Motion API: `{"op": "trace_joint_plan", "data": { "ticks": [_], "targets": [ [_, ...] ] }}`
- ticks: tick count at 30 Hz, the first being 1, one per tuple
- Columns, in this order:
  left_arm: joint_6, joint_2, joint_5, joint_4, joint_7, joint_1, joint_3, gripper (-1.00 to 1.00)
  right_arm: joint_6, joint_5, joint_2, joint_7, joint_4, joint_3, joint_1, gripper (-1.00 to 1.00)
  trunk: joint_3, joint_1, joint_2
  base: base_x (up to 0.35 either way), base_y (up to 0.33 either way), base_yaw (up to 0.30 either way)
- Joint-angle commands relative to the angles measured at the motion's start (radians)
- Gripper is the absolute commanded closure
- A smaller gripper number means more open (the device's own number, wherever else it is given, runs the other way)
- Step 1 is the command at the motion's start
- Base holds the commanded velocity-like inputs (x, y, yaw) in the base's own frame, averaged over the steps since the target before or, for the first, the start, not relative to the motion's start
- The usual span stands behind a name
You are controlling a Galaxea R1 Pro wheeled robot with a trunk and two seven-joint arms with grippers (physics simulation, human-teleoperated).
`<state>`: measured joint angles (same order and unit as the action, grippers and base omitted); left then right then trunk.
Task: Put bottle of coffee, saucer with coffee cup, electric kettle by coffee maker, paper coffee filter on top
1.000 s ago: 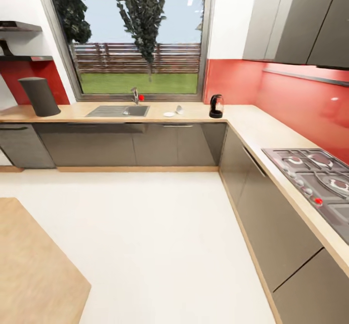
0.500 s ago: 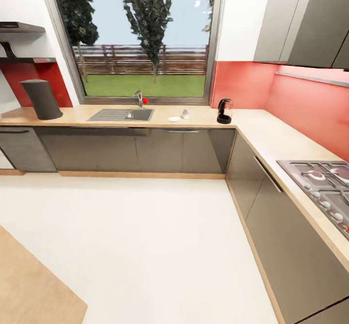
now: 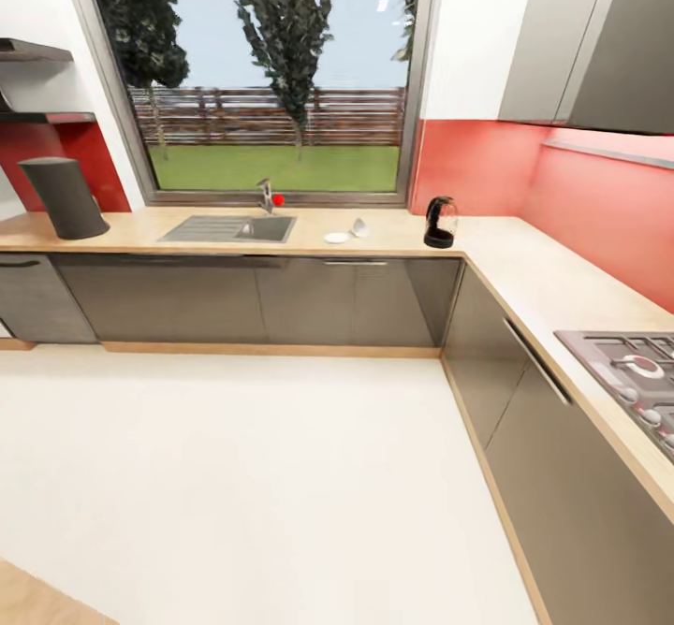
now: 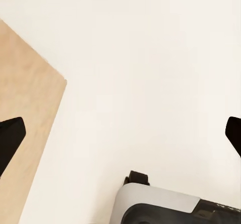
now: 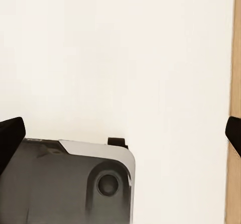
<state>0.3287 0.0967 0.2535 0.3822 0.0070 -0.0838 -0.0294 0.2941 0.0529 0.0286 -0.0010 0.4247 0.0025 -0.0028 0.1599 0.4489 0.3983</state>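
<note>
the left gripper [image 4: 120, 138] is wide open and holds nothing; its two dark fingertips [image 4: 10, 136] stand far apart above the pale floor [image 4: 150, 58], beside a wooden panel [image 4: 25, 108] and the robot base [image 4: 165, 209]. the right gripper [image 5: 120, 136] is also wide open and empty, over the same floor and base.

in the head view the countertop [image 3: 524, 269] runs under the window [image 3: 271, 73] and turns along the red wall. the coffee maker [image 3: 64, 197] stands on its left end, below the shelf [image 3: 42, 117]. the sink [image 3: 229, 228] is in the middle. just to its right lies the saucer [image 3: 335, 238], with the cup [image 3: 358, 227] beside it, not on it. the kettle [image 3: 439, 223] stands near the corner. a hob [image 3: 637, 372] is at the right.
</note>
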Motion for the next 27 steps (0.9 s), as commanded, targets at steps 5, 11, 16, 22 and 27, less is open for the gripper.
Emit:
{"op": "trace_joint_plan", "data": {
  "ticks": [5, 11, 16, 22, 27],
  "targets": [
    [0.003, 0.0, 0.003, 0.0, 0.001, -0.001, 0.0, -1.0, 0.002, 0.005, -0.001, 0.0, 0.0, -0.001, 0.0, -1.0, -0.005, 0.001, 0.002, 0.338, 0.0, 0.0],
    [0.003, 0.0, 0.003, 0.0, 0.001, -0.001, 0.0, -1.0, 0.002, 0.005, -0.001, -0.001, -0.001, -0.001, 0.0, -1.0, -0.014, 0.001, 0.002, 0.338, 0.0, 0.0],
    [0.003, 0.0, 0.003, 0.0, 0.001, -0.001, 0.0, -1.0, 0.002, 0.005, -0.001, -0.001, -0.001, -0.001, 0.0, -1.0, -0.021, 0.001, 0.002, 0.338, 0.0, 0.0],
    [0.003, 0.0, 0.003, 0.0, 0.001, -0.001, 0.0, -1.0, 0.002, 0.005, -0.001, -0.001, -0.001, -0.001, -0.001, -1.0, -0.031, 0.001, 0.002, 0.338, 0.0, 0.0],
    [0.003, 0.0, 0.003, 0.0, 0.001, -0.001, 0.0, -1.0, 0.002, 0.005, -0.001, -0.001, -0.001, 0.0, 0.0, -1.0, -0.037, 0.001, 0.002, 0.338, 0.0, 0.0]
  ]
}}
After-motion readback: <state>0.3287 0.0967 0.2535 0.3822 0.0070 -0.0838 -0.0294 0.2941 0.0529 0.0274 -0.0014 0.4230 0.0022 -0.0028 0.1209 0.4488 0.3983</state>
